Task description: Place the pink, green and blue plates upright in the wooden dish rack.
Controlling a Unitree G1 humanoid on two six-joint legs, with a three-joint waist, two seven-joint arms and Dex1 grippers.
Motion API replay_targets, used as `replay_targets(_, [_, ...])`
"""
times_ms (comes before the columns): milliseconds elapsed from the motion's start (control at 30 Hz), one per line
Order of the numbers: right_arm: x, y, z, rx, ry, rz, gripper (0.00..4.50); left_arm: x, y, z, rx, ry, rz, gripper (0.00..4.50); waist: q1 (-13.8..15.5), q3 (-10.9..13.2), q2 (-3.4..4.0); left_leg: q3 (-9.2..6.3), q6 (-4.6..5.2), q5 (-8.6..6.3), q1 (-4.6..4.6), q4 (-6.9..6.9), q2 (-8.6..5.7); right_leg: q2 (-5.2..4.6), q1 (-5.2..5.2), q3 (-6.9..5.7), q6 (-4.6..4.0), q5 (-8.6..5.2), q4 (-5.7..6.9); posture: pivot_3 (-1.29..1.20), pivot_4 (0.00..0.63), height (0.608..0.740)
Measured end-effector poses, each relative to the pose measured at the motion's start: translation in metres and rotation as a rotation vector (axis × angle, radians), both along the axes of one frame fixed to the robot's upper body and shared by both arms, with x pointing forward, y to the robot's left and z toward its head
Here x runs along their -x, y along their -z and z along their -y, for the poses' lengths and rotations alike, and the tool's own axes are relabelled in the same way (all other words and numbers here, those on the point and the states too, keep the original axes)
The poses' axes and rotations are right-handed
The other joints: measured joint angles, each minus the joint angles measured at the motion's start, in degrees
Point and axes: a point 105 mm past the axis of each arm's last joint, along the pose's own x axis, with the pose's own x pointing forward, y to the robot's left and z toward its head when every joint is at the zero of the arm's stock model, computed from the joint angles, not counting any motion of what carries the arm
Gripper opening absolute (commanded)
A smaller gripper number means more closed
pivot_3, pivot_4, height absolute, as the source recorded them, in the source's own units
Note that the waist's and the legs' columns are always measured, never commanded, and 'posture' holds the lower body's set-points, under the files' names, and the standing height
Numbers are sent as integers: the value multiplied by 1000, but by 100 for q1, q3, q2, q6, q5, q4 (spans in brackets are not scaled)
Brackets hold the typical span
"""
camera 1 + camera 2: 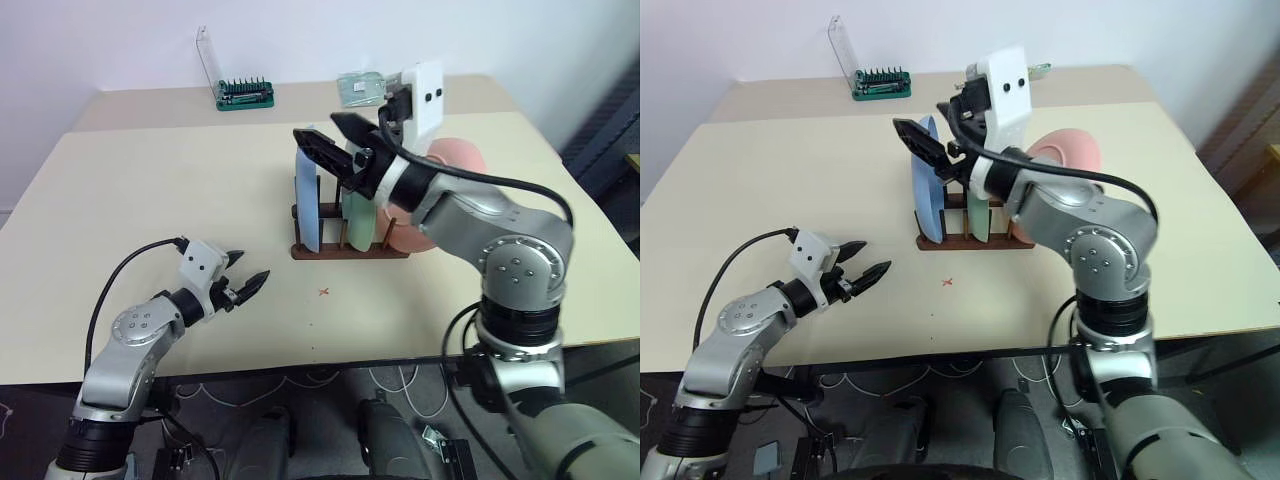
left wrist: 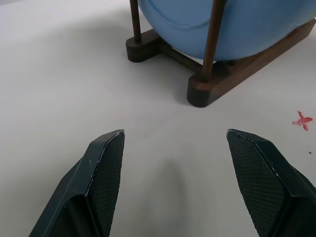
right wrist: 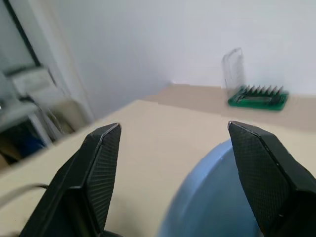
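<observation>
Two matte round plates stand upright in the dark wooden dish rack [image 1: 350,245] mid-counter: blue plate [image 1: 306,200] left, green plate [image 1: 358,215] middle; the pink plate [image 1: 445,170] leans far over at right. The right gripper [image 1: 325,135] is held open above them; the left gripper [image 1: 245,283] is open, empty, near-left. A careless withdrawal could tip the smooth blue plate off its thin pegs.

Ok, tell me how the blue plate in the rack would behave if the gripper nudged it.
The blue plate looks rigid and matte, so probably not slippery. It stands on edge between thin pegs of the wooden dish rack, so a sideways nudge would likely only tilt it against a peg. Lifted free, its round rim could roll.
</observation>
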Motion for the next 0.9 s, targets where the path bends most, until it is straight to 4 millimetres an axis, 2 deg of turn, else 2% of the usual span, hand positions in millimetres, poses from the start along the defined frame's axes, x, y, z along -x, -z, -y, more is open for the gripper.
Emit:
replay_targets(33, [2,-10,6,6,8,53,3495,0,1,-1,-3,-3,-1,3410,2,0,0,0,1,0,0,0,0,0,1,0,0,0,-2,0,150,740])
replay_targets(67, [6,-23,16,4,14,123,3265,-1,1,0,0,1,2,3410,11,-1,-1,1,2,-1,0,0,0,0,3,0,0,0,-6,0,150,740])
replay_targets(133, [9,-39,43,24,64,205,2684,-1,1,4,4,23,3,3410,55,-2,-3,1,6,-4,0,2,0,-1,9,-2,0,0,-12,0,150,740])
replay_targets(167, [8,-44,65,48,125,230,2178,-1,2,6,5,35,-1,3410,110,-2,-4,5,9,-5,0,4,0,-2,14,-2,1,0,-18,0,150,740])
replay_targets(200, [6,-43,93,97,204,238,1680,1,3,9,6,58,-3,3410,169,-5,-9,5,13,-8,0,6,-1,-3,23,-4,1,0,-28,0,150,740])
replay_targets(300, [3,-24,145,232,359,188,124,3,8,17,11,106,-22,3410,187,-3,-5,18,20,-12,1,8,-2,-8,25,-1,2,-1,-32,0,150,740])
replay_targets(400, [4,4,187,408,488,97,46,7,11,34,22,188,-37,3410,155,-1,7,33,22,-13,2,11,2,-10,23,4,2,-1,-30,0,150,740])
replay_targets(500, [10,19,217,556,598,58,46,9,8,50,33,258,-26,3410,135,-6,17,47,24,-14,9,11,14,-7,23,6,2,-2,-29,0,150,740])
replay_targets(567, [11,36,227,634,634,16,46,10,10,56,35,283,-30,3410,119,-7,18,85,28,-16,12,12,34,-7,23,6,2,-1,-29,0,150,740])
replay_targets(633, [10,50,228,680,634,-17,46,9,12,60,40,292,-34,3410,122,-9,23,114,28,-17,12,14,47,-7,22,9,2,-1,-28,0,150,740])
replay_targets(800, [6,80,200,703,519,-35,46,7,17,63,33,295,-38,3410,150,-8,21,124,30,-17,7,21,52,-8,23,9,2,-1,-29,0,150,740])
replay_targets(900, [4,85,186,692,463,-17,46,5,22,61,25,286,-47,3410,159,-7,21,124,30,-18,6,22,52,-8,22,9,2,-1,-30,0,150,740])
